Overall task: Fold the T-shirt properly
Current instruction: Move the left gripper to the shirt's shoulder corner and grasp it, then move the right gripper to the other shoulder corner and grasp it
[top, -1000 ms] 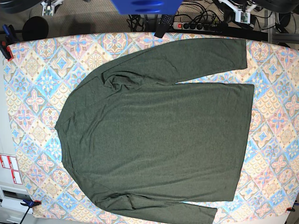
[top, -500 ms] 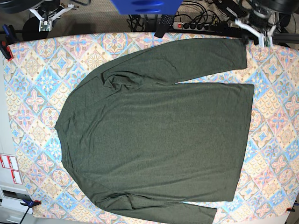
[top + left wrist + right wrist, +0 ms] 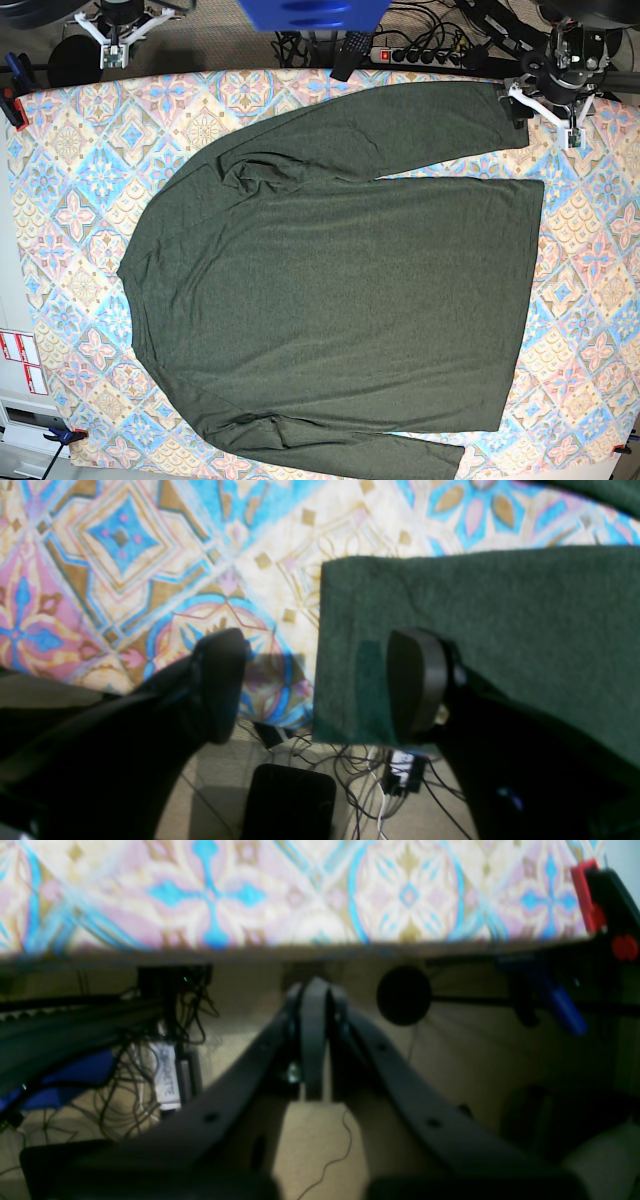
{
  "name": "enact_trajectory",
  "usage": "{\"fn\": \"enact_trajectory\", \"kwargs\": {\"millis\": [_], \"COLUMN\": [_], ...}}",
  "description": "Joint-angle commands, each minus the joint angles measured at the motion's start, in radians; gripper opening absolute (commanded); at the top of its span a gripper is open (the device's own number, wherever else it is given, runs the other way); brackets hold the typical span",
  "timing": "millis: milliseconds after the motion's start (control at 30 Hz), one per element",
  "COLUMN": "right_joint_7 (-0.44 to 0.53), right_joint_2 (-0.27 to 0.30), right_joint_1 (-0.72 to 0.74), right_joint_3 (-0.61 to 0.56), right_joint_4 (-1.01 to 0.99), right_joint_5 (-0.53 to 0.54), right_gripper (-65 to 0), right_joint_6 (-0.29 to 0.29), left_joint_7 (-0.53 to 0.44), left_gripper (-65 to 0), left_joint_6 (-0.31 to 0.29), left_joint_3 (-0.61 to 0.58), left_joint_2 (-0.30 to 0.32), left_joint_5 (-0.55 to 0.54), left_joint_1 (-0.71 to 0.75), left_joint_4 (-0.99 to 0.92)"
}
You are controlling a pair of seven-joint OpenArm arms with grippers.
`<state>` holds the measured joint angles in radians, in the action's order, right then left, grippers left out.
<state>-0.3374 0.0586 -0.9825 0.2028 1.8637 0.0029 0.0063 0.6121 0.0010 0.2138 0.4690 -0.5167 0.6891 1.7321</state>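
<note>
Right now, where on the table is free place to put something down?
Bare patterned cloth lies left of the T-shirt collar, and a strip right of its hem. The shirt crowds the middle; the left claw crowds the sleeve cuff.

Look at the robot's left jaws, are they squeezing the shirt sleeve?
No, the left gripper stands open, one side over the T-shirt cuff and the other over the patterned table cover.
</note>
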Motion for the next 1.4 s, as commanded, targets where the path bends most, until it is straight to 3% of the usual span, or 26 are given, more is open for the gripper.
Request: {"fn": "enact_trajectory", "kwargs": {"millis": [0, 300, 600, 667, 833, 1000, 1167, 1367], "right_joint_7": [0.018, 0.018, 0.018, 0.018, 0.018, 0.018, 0.018, -0.036], "right_joint_2": [0.005, 0.005, 0.005, 0.005, 0.005, 0.005, 0.005, 0.007], "right_joint_1": [-0.017, -0.009, -0.009, -0.009, -0.009, -0.006, 0.003, 0.076], "right_joint_3": [0.005, 0.005, 0.005, 0.005, 0.005, 0.002, -0.072, -0.133], "right_joint_4": [0.017, 0.023, 0.023, 0.023, 0.023, 0.032, 0.061, 0.069], "right_joint_5": [-0.004, -0.004, -0.004, -0.004, -0.004, -0.004, -0.004, -0.004], "right_gripper": [-65.0, -65.0, -65.0, -65.0, -65.0, -65.0, -64.8, -63.2], "right_joint_6": [-0.006, -0.006, -0.006, -0.006, -0.006, -0.006, -0.006, -0.006], "left_joint_7": [-0.013, -0.018, -0.021, -0.021, -0.022, -0.022, -0.045, -0.113], "left_gripper": [-21.2, -21.2, -21.9, -26.1, -45.4, -47.9, -65.0, -65.0], "left_joint_6": [0.001, 0.001, 0.000, 0.000, 0.000, 0.000, 0.000, 0.000], "left_joint_3": [-0.034, -0.096, -0.147, -0.185, -0.239, -0.233, -0.230, -0.230], "left_joint_2": [0.017, 0.012, 0.012, 0.012, 0.012, 0.018, 0.020, 0.020], "left_joint_5": [0.002, 0.002, 0.000, 0.000, -0.053, -0.156, -0.161, -0.161], "left_joint_1": [-0.012, -0.064, -0.065, -0.065, -0.065, -0.065, -0.068, -0.059], "left_joint_4": [0.012, -0.128, -0.140, -0.139, -0.137, -0.137, -0.137, -0.137]}}
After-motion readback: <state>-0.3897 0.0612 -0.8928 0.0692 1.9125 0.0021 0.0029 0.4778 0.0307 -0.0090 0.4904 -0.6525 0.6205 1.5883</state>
